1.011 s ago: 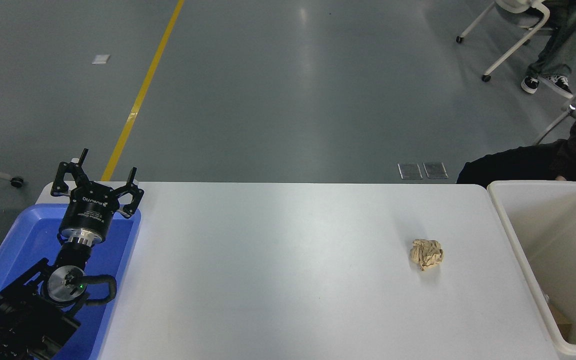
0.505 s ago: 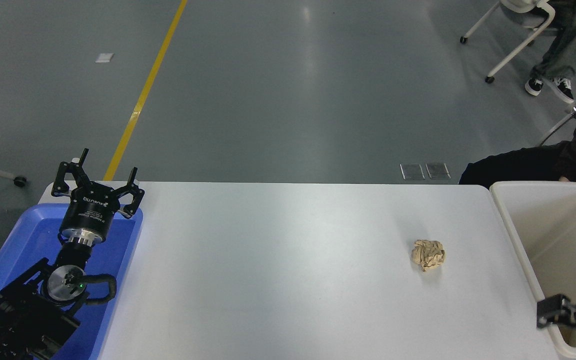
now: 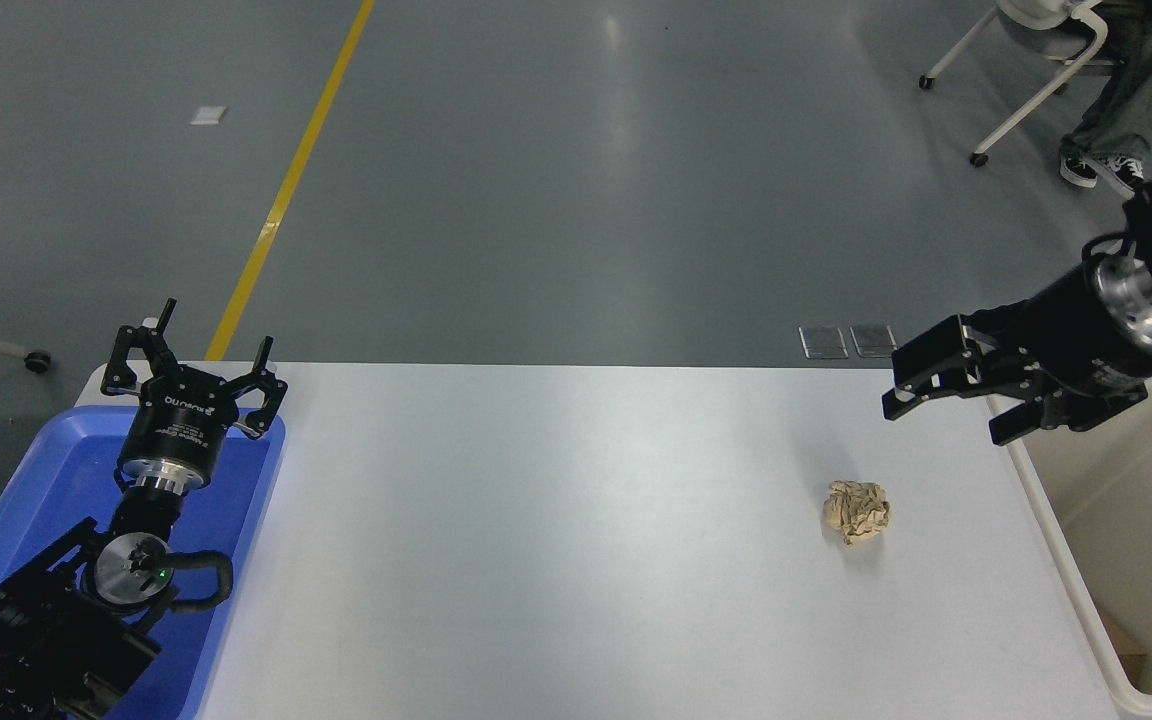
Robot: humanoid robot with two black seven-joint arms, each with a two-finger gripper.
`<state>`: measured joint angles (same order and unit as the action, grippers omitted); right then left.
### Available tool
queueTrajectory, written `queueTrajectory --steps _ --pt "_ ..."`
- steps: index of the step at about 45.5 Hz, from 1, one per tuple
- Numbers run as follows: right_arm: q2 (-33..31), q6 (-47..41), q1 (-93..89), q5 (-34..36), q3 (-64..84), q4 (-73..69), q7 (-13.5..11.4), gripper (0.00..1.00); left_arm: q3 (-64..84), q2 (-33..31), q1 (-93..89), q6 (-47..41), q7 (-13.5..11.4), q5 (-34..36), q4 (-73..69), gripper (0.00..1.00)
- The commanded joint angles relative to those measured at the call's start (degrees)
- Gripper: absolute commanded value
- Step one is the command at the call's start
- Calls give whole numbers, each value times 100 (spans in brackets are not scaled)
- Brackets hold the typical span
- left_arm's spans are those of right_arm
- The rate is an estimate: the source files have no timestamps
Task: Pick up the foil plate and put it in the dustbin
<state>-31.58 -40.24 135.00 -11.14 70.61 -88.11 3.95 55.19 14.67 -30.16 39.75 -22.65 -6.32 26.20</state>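
Note:
No foil plate shows anywhere in the head view; it is hidden or out of view. The cream dustbin point(image 3: 1146, 540) stands at the table's right edge, cut off by the picture's right side. My right gripper point(image 3: 942, 420) is open and empty. It hovers above the table's far right corner, by the dustbin's far-left corner, with its fingers pointing left. My left gripper point(image 3: 191, 350) is open and empty, parked at the lower left over the blue tray.
A small crumpled tan paper ball point(image 3: 856, 511) lies on the white table point(image 3: 556, 540), below and left of my right gripper. A shallow blue tray point(image 3: 56, 480) sits at the left edge. A seated person's legs point(image 3: 1131, 100) and a wheeled chair point(image 3: 1036, 50) are at the top right.
My right arm rose from low over the dustbin's front part to up over the table's far right corner. The left arm and paper ball have not moved.

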Motion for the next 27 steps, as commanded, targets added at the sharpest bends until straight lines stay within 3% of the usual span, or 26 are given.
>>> queueTrajectory --steps 1,27 --pt "134 -98 264 121 76 -128 -8 100 0 0 1 -2 -3 -1 -1 100" --pt "486 -89 290 200 -56 -154 -8 100 9 0 1 -2 -3 -1 -1 100"
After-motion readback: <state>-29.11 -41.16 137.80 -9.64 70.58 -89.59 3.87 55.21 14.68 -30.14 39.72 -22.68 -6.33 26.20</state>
